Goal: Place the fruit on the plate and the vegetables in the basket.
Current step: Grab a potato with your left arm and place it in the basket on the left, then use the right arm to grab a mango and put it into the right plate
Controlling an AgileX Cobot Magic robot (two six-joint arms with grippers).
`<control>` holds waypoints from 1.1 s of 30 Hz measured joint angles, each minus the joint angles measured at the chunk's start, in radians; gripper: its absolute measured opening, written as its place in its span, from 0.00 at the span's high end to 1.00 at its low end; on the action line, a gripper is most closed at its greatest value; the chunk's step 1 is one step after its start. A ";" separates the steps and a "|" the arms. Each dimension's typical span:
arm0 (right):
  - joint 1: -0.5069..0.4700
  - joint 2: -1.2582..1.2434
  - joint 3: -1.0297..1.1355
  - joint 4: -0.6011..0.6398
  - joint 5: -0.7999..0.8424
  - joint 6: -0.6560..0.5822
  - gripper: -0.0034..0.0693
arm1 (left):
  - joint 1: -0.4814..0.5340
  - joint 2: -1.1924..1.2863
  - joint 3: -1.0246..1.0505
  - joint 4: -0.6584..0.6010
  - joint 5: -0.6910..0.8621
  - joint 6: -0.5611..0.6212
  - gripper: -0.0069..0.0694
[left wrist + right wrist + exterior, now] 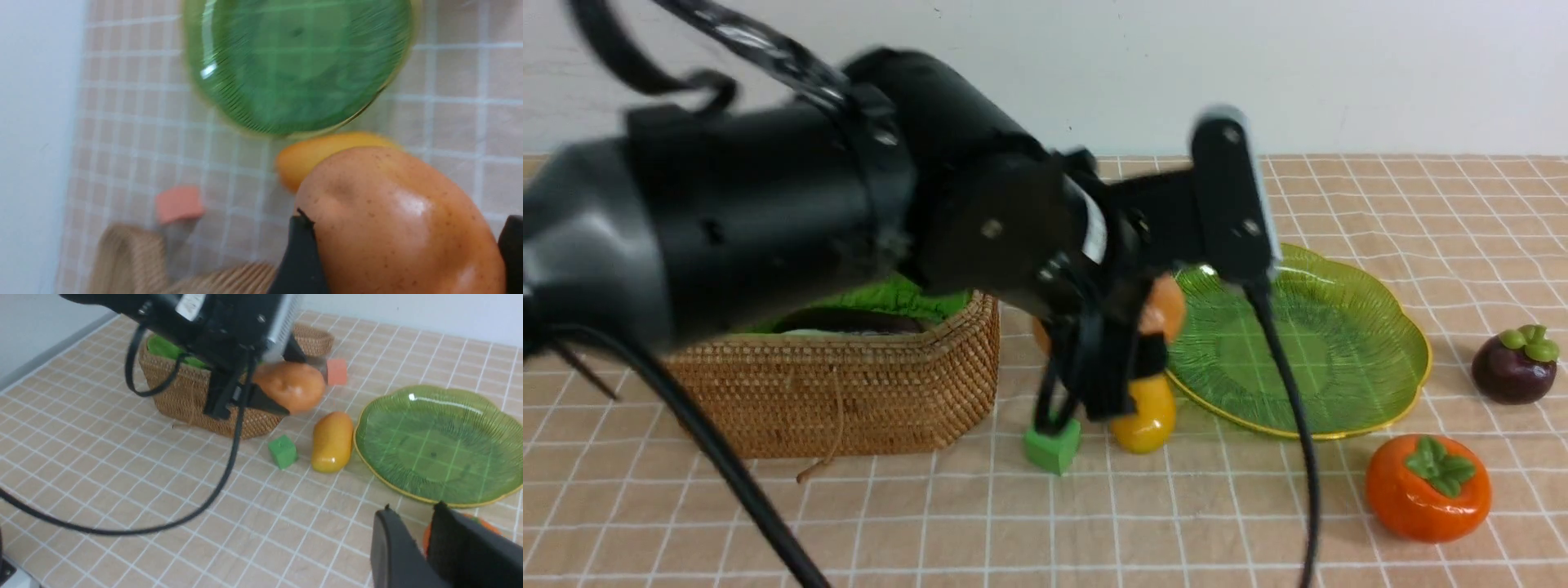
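Beside the woven brown wicker basket (849,400), my left gripper (404,253) is clamping the lumpy orange-brown potato (292,386). The right gripper is empty; how far open it is, I cannot tell.

Tabletop under a beige checked cloth (931,523). Around the plate (1413,384): basket (849,392) at nine o'clock, mango (1147,416) and green cube (1052,445) at eight, persimmon (1425,490) at five, mangosteen (1512,367) at three. Around ten, pink cube (336,371) and seemingly a wicker lid (314,339).
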 joint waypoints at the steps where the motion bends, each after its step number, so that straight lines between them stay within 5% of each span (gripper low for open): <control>1: 0.000 0.000 0.000 0.000 -0.006 0.002 0.75 | 0.023 -0.012 0.000 0.025 0.011 -0.020 0.19; 13: 0.000 0.000 0.000 0.000 -0.016 0.003 0.75 | 0.392 0.101 0.000 0.167 0.088 -0.095 0.19; 25: 0.000 0.000 0.000 -0.001 0.000 0.003 0.74 | 0.426 0.105 0.002 0.232 0.139 -0.306 0.04; 30: 0.000 0.000 0.000 -0.003 0.002 0.003 0.73 | 0.426 0.065 0.002 0.169 0.154 -0.382 0.13; 33: 0.000 0.013 0.000 -0.003 0.005 0.028 0.73 | 0.409 0.007 0.002 0.018 0.175 -0.513 0.35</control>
